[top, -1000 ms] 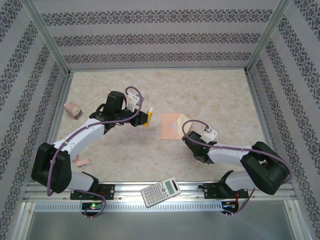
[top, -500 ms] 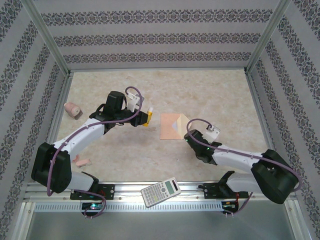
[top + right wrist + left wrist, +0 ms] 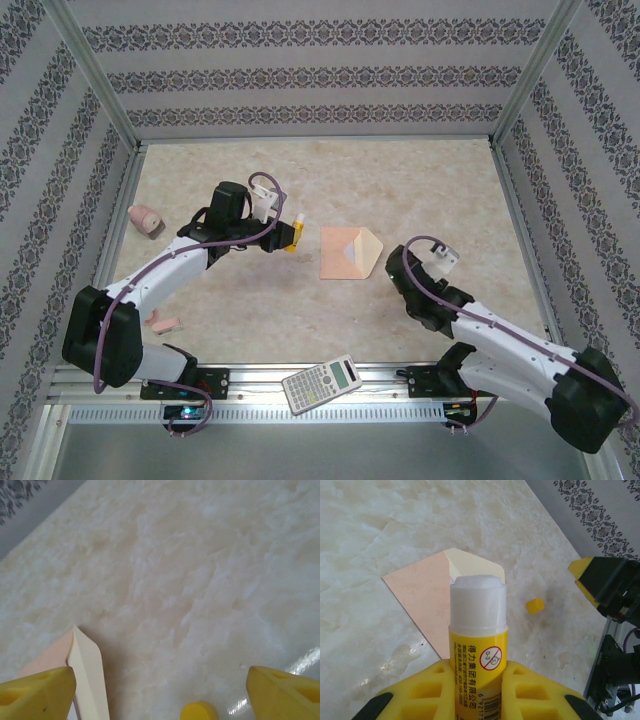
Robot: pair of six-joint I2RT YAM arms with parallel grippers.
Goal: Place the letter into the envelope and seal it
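Observation:
The peach-pink envelope [image 3: 340,254] lies flat mid-table, its pale triangular flap [image 3: 472,565] folded open toward the right. The letter is hidden. My left gripper [image 3: 291,237] hovers just left of the envelope, shut on an uncapped yellow glue stick [image 3: 478,630] whose white tip points toward the back of the table. My right gripper [image 3: 161,680] is open just right of the flap, holding nothing. The flap's edge [image 3: 89,680] sits beside its left finger. In the top view the right gripper [image 3: 393,266] is close to the flap's point.
The glue stick's yellow cap [image 3: 535,605] lies on the table right of the envelope, between the right fingers [image 3: 199,711]. A calculator [image 3: 322,383] rests on the near rail. A pink roll [image 3: 145,218] and a small pink block [image 3: 165,323] lie at the left.
The right arm has risen beside the envelope, and its jaws have opened wide. The left arm and the glue stick have not moved.

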